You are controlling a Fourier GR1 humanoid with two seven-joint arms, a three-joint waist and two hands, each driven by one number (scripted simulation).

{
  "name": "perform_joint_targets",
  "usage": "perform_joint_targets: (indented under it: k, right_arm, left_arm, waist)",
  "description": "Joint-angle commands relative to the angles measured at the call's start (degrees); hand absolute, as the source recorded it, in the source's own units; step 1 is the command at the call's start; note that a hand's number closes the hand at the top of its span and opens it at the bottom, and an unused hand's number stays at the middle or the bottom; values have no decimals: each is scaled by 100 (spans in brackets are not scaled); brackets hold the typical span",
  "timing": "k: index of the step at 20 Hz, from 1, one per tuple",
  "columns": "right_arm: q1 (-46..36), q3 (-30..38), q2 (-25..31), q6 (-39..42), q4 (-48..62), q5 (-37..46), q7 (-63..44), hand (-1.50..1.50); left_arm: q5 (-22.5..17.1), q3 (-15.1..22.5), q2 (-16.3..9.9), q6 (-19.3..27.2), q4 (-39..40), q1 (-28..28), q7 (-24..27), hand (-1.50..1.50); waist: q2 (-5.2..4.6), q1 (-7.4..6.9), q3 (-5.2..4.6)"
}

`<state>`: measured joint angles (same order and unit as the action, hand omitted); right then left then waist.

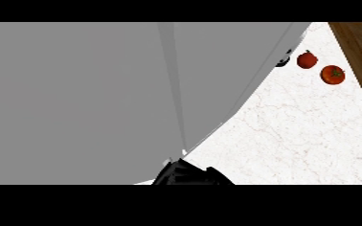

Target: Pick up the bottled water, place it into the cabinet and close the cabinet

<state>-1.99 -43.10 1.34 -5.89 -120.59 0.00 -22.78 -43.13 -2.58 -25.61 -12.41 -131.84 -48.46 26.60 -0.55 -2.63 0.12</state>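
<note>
**Cabinet fills the view, bottle nowhere visible**

While the big grey cabinet [106,100] blocks most of the frame from the left edge past the middle, little of the job can be checked. Two grey panels meet at a seam running down the centre; I read them as its doors or sides seen very close, but can't tell if it is open or closed.

Low centre, just under that seam: one black hand [189,175], touching or nearly touching the cabinet's bottom edge. Only a dark clump of fingers shows, cut off by the lower edge. Can't tell which hand it is, how far open it is, or whether it has hold of anything. My guess is it sits there to work the door, since that is the edge it meets.

Bottled water: not visible. Could be inside the cabinet or hidden behind it; no way to say.

Right of the cabinet: white marbled counter [283,139]. A small dark object [283,60] peeks out at the cabinet's right edge, unidentifiable. Beyond it two tomatoes [307,60], close together, apart from everything else. Brown strip [350,43] at the far right.

Count: one cabinet, one hand, two tomatoes, zero bottles.
</note>
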Motion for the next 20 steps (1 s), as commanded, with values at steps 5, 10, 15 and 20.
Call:
perform_joint_targets:
  k: [5, 10, 15, 20]
  right_arm:
    - [-1819, 760, -131, -499, 1179, -1244, 109, 150]
    - [-2583, 1849, -133, -107, 2036, -2192, 265, 150]
    - [-3230, 2576, -134, 138, 2427, -2531, 66, 150]
    - [-3388, 3070, 101, 1010, 3389, -2833, 432, 150]
  left_arm:
    - [-682, -898, 83, -1106, 367, -551, 236, -150]
    - [-991, -1120, 112, -983, 79, -523, -81, -150]
    - [-1472, -1787, 48, -1584, 575, -541, -114, -150]
    - [-1709, -2050, 298, -1989, 366, -946, -289, -150]
  waist:
    - [51, 62, -14]
    - [24, 108, -7]
    - [49, 162, -11]
    - [50, 133, -10]
